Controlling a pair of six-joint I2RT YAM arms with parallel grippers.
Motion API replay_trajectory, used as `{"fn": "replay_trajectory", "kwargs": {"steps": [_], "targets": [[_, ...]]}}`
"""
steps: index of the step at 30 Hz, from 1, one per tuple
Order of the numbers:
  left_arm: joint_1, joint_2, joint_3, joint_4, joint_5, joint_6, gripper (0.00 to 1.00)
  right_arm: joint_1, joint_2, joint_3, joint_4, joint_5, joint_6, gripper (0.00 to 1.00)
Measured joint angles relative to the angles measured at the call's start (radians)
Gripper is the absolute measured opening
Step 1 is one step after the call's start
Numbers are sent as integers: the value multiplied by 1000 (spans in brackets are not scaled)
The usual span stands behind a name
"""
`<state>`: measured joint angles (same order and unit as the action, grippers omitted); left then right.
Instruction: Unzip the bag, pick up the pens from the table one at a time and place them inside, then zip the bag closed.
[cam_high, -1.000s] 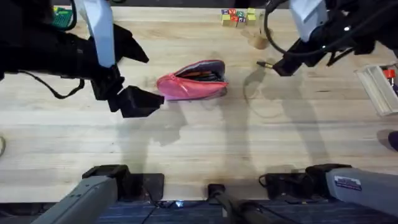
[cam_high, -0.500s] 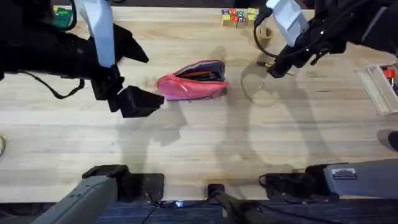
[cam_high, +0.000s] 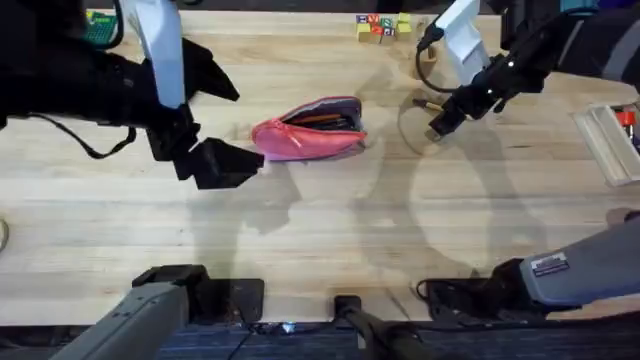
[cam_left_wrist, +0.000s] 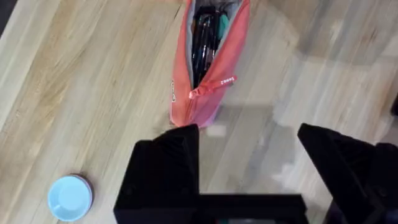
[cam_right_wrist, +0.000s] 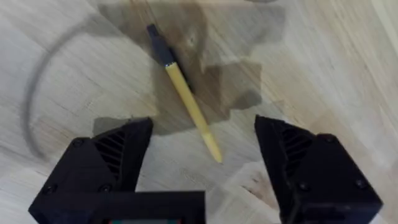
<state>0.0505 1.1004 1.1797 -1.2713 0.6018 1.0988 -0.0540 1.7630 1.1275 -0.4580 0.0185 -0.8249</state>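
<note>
The pink bag lies on the table at centre, unzipped, with dark pens showing inside. My left gripper hovers just to its left end, open, with nothing between its fingers. A pale yellow pen with a black end lies on the wood to the right of the bag, its dark tip showing by the right arm. Directly above that pen my right gripper is open, its jaws astride the pen's yellow end without touching it.
Coloured blocks and a small tan round object stand at the back. A clear plastic box sits at the right edge. A green item is at the back left. A small blue-white cap lies near the left gripper.
My right arm has swung down and nearer, bringing its gripper over the yellow pen. The left arm and the bag have stayed put.
</note>
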Motion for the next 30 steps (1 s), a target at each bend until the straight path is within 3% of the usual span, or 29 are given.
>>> {"fn": "replay_trajectory", "kwargs": {"steps": [30], "targets": [[0,0,0,5,0,0,993,-41,90,70,-105,-186,28,998]]}}
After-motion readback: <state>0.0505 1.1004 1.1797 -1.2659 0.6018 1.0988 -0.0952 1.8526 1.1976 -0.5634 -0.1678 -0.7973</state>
